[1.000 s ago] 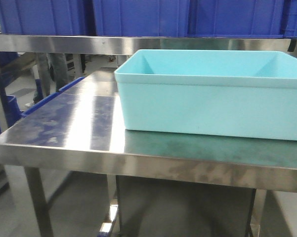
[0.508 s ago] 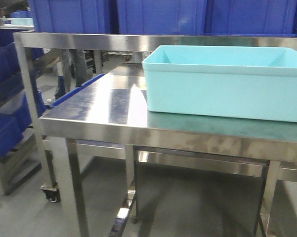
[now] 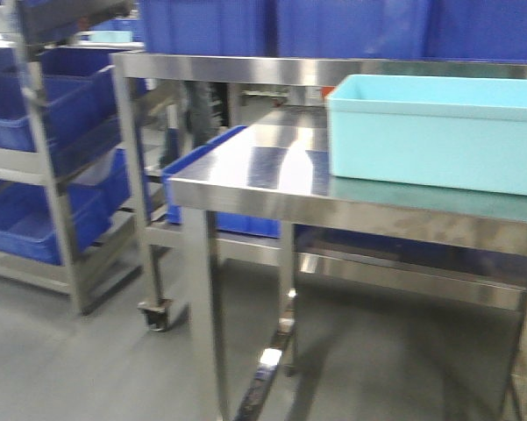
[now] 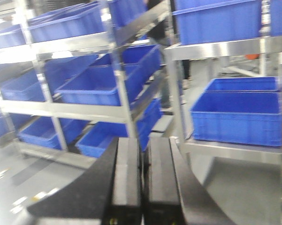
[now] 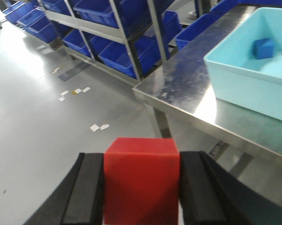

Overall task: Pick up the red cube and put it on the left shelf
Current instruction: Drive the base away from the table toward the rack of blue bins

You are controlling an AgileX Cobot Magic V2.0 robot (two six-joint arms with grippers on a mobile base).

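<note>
My right gripper (image 5: 141,187) is shut on the red cube (image 5: 141,180) and holds it in the air above the grey floor. My left gripper (image 4: 143,176) is shut and empty, its two black fingers pressed together. The left shelf (image 3: 48,149) is a steel rack with dark-blue crates, at the left of the front view. It also shows in the left wrist view (image 4: 84,79) and at the top of the right wrist view (image 5: 112,28). Neither gripper shows in the front view.
A flat steel table (image 3: 272,175) stands right of the rack and carries a light-blue bin (image 3: 438,132). A blue cube (image 5: 263,48) lies inside the bin (image 5: 239,70). A rack castor (image 3: 156,313) sits on the floor. Paper scraps (image 5: 99,126) lie on the floor.
The front view has swung left and pulled back: the table and light-blue bin have shifted right, and the rack with blue crates has come into view at the left.
</note>
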